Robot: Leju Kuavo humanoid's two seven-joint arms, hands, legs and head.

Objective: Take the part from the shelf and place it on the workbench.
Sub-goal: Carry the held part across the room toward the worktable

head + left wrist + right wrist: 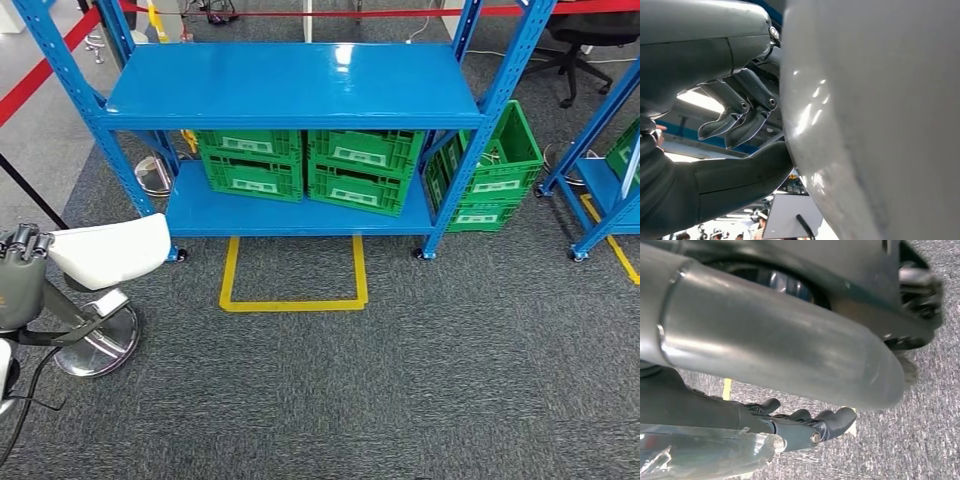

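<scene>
Left hand [23,275] carrying the white part [109,250] clear of the blue shelf [294,85], thumb beneath and fingers [734,120] against its glossy flank (right-hand grip cannot be told); the smooth shell may slip.

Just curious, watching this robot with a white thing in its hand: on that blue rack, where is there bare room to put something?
The blue rack's top shelf is bare from post to post. The lower shelf is crowded with green crates, leaving only a strip at its left end and front edge.
</scene>
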